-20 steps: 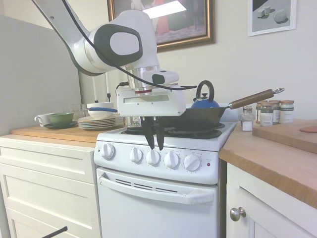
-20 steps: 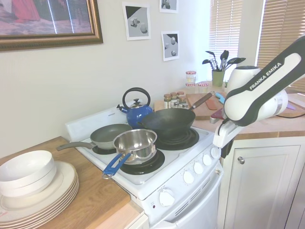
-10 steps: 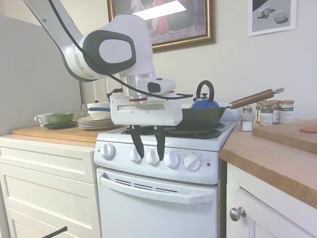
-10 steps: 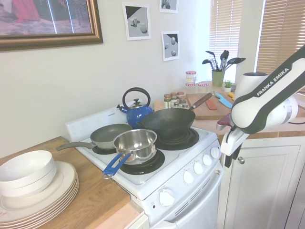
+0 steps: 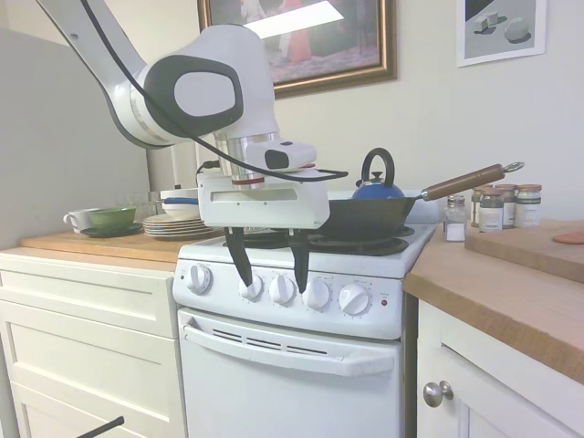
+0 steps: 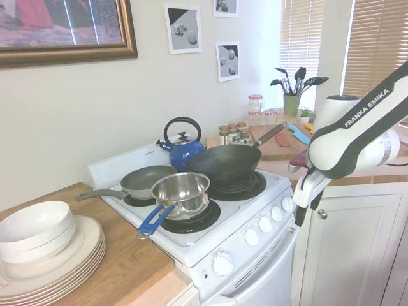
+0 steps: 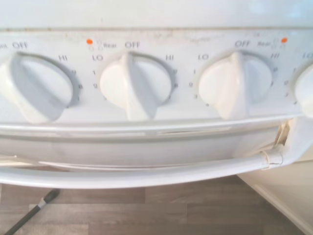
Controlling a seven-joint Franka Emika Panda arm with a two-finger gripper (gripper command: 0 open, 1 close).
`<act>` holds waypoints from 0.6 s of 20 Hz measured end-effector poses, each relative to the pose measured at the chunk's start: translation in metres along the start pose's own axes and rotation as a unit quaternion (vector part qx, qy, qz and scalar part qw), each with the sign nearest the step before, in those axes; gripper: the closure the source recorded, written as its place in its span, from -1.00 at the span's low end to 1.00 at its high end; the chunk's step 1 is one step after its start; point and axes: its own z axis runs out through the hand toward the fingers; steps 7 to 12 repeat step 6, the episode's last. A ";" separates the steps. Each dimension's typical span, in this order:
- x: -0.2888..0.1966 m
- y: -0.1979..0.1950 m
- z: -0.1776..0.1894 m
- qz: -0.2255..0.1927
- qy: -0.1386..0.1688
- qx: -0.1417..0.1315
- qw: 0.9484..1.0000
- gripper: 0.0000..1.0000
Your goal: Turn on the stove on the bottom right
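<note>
the gripper hangs wide open and empty before the stove knobs. a stiff ridged knob likely wants pinching across its rib.

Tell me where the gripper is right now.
In the first exterior view the gripper hangs in front of the stove, open fingers straddling its second knob from the left.

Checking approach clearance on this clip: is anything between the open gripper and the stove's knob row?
Nothing visible. The gripper hangs open right in front of the knobs on the stove, fingers straddling them. The pans sit up on the burners, away from the control panel.
</note>
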 end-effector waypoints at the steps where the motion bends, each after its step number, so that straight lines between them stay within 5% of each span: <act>1: 0.000 0.000 -0.001 0.000 0.001 0.001 1.000 -1.00; 12: -0.004 -0.009 -0.006 0.000 0.001 0.001 1.000 -1.00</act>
